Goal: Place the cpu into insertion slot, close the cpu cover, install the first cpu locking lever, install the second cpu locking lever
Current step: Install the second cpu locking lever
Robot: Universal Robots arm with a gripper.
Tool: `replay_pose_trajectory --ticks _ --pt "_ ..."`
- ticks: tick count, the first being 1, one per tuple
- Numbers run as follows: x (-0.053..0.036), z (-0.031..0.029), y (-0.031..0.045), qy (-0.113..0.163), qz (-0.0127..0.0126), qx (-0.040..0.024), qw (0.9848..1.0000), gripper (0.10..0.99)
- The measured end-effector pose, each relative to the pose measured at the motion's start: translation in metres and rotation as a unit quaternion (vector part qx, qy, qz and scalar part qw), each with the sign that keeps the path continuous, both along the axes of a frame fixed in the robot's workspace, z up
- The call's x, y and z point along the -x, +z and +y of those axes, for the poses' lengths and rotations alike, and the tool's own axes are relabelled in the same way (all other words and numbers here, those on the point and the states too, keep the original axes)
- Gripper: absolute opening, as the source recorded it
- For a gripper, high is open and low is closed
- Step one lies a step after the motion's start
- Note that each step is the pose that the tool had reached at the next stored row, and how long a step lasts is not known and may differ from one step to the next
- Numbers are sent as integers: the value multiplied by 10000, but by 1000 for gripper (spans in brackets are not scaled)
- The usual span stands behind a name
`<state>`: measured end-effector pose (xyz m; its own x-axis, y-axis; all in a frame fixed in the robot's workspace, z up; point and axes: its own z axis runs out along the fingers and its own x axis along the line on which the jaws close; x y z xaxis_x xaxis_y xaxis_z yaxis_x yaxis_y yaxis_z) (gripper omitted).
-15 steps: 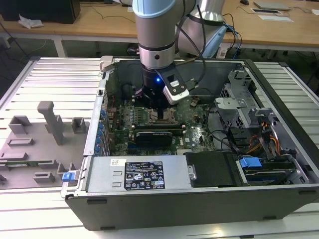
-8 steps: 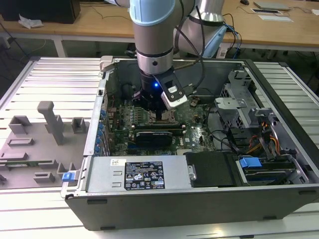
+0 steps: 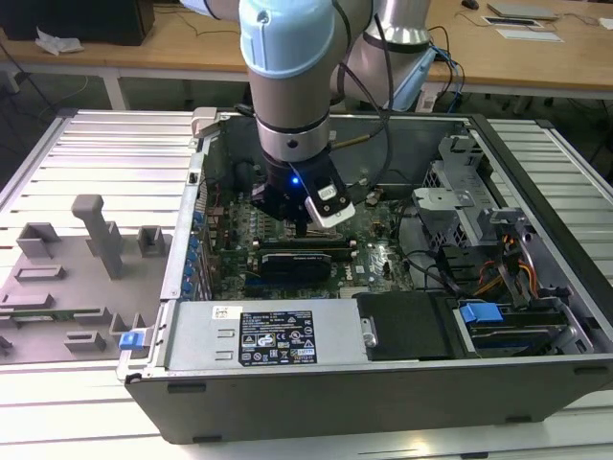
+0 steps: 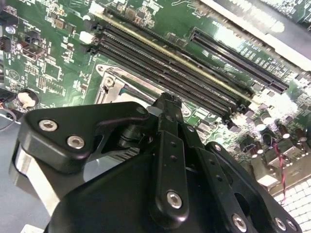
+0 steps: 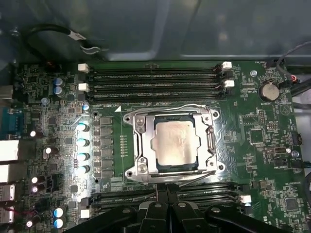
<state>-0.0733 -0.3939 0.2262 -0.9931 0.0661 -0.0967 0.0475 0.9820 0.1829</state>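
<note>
Under the claw (image 5: 163, 194), the cpu cover (image 5: 141, 145) frames the cpu (image 5: 174, 143).

End effector (image 4: 167, 104) hides insertion slot (image 4: 116, 85) (mostly)

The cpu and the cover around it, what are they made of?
The cpu looks like metal on top: pale silvery-beige, dull, with faint smudgy marks. The cover framing it looks like bare steel: grey, shiny, catching bright glints along its edges. The board under them seems to be green lacquered circuit material, probably fibreglass.
</note>
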Motion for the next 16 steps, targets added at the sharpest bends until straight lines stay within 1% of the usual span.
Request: replay_pose_trajectory --ticks 1,3,4,7,11,13,16 --pt "6 -17 -7 0 0 -26 10000 106" --pt "30 -56 -32 -1 0 -97 10000 106" --pt "46 -66 -48 0 0 -135 9999 106" --pt "81 -67 -81 0 -1 -186 9998 106" --pt "126 -66 -129 0 0 -214 9998 106" --pt "135 -60 -144 0 0 -226 9997 106" --pt "140 -21 -161 1 0 -241 9997 106"
